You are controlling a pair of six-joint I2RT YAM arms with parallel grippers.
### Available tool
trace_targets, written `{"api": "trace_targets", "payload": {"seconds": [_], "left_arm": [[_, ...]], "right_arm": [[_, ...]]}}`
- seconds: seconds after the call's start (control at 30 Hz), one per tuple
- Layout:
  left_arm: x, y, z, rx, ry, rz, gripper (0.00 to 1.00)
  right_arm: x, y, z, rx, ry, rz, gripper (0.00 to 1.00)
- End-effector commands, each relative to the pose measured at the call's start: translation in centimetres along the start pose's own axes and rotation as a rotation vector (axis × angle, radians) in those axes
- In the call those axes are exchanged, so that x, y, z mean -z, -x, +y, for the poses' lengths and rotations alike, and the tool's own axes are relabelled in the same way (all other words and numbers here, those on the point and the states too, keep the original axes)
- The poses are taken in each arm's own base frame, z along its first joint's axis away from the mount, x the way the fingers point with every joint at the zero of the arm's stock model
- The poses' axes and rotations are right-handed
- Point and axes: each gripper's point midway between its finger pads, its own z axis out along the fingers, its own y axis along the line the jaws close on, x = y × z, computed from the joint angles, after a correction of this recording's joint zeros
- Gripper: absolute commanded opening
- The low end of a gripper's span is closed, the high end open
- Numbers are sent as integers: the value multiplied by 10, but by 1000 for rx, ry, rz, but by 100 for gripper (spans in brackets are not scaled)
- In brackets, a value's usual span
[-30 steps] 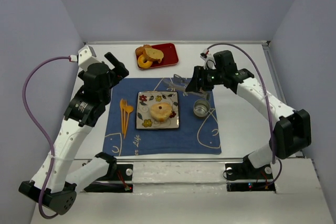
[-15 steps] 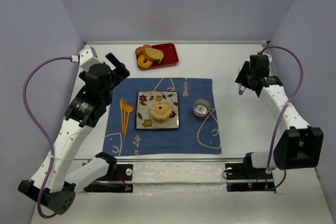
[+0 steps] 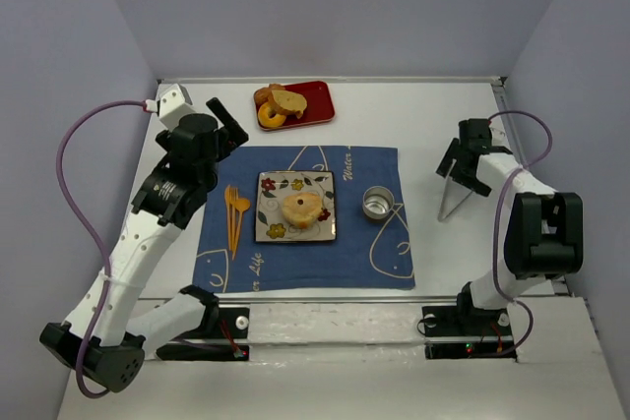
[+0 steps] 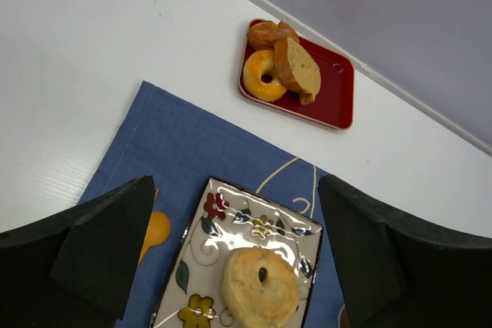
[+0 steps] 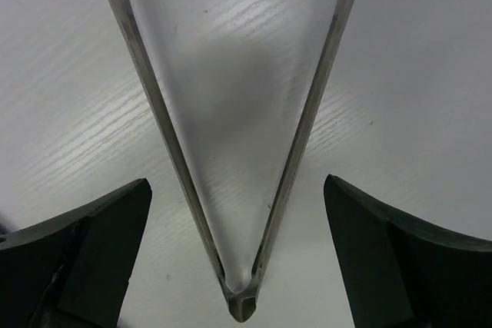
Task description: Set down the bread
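Nearest the arm bases, low in the top view, lies the blue cloth placemat [image 3: 364, 253] with white line drawings, and at its middle sits a square glossy plate [image 3: 266, 186] patterned with flowers. The round, pale tan bread [image 3: 301, 209] with a small centre hole rests flat on that plate, roughly central and touched by neither arm, so the placing looks done. Orange plastic cutlery [image 3: 234, 211] lies left of the plate on the cloth, and a small shiny metal cup [image 3: 377, 203] stands to its right. Further right, on the white table [image 3: 433, 115], thin metal tongs [image 5: 241, 301] lie flat between the fingers of the right gripper [image 5: 236, 186], whose jaws are spread wide and grip nothing. At the cloth's upper left the left gripper [image 3: 226, 122] hovers, likewise wide apart and empty. Farthest back is a red rectangular tray [image 3: 322, 110] holding an orange-yellow ring doughnut [image 3: 271, 117] and a toasted slice [image 3: 288, 101]. The risk now is disturbance. A low sweep of the right arm could shove the tongs into the cup, and the left arm dropping could snag the cutlery and drag the cloth, shifting plate and bread.
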Motion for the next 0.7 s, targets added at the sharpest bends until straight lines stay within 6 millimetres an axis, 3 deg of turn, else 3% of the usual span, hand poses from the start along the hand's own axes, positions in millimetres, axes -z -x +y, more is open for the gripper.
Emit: {"api": "trace_targets", "payload": {"seconds": [0.0, 0.07, 0.2, 0.3, 0.47, 0.67], "left_arm": [[-1, 5, -3, -1, 1, -21, 99], [-2, 5, -2, -2, 7, -24, 99], [-3, 5, 1, -4, 21, -29, 99], [-2, 9, 3, 1, 33, -43, 99], [1, 18, 5, 10, 43, -73, 99], [5, 24, 6, 24, 43, -94, 99]], "right_arm": [[39, 43, 5, -86, 72, -139, 100], [61, 54, 5, -87, 105, -171, 100], [138, 96, -3, -147, 224, -361, 100], [174, 105, -14, -197, 270, -456, 100], [194, 102, -27, -245, 286, -511, 100], [194, 98, -23, -229, 318, -511, 100]]}}
